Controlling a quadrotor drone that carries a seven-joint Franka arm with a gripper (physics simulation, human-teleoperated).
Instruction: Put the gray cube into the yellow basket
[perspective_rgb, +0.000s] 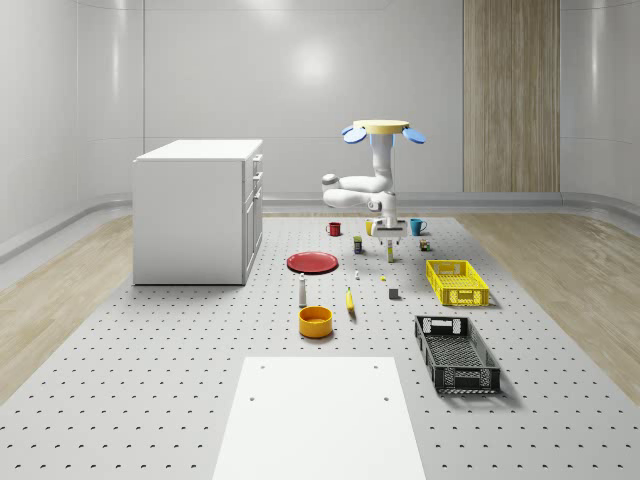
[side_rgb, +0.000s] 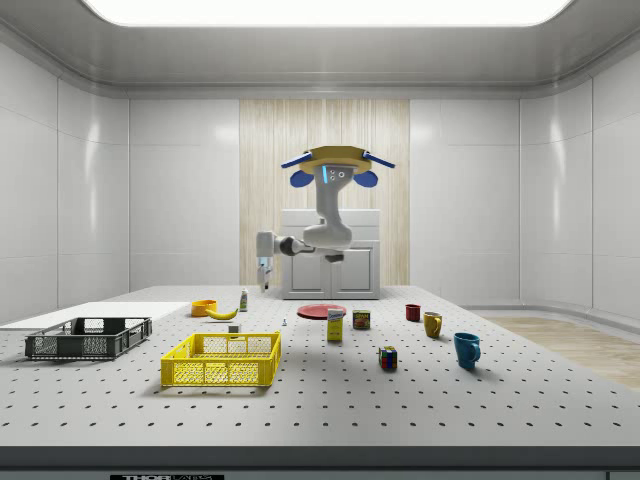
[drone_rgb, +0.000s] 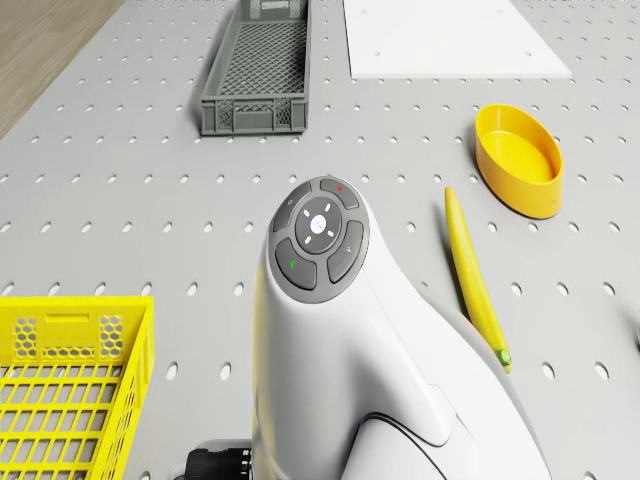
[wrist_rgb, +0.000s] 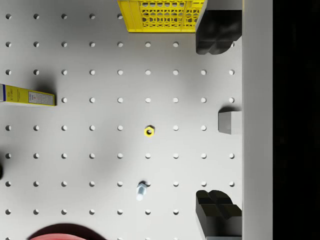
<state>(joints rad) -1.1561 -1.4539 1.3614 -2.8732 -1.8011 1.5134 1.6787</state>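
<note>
Above the perforated table (perspective_rgb: 150, 380) in the whole-scene view, the drone (perspective_rgb: 383, 129) hovers with its gripper (perspective_rgb: 390, 235) hanging over open surface; the gray cube (perspective_rgb: 394, 293) lies at its 6 o'clock, beside the yellow basket (perspective_rgb: 457, 282). In the wrist view the fingers (wrist_rgb: 218, 32) stand apart, empty, the gray cube (wrist_rgb: 228, 122) between them, the yellow basket's edge (wrist_rgb: 161, 17) at 12 o'clock.

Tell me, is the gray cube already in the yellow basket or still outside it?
Outside. The gray cube sits on the perforated table, apart from the yellow basket, at the basket's left in the whole-scene view.
</note>
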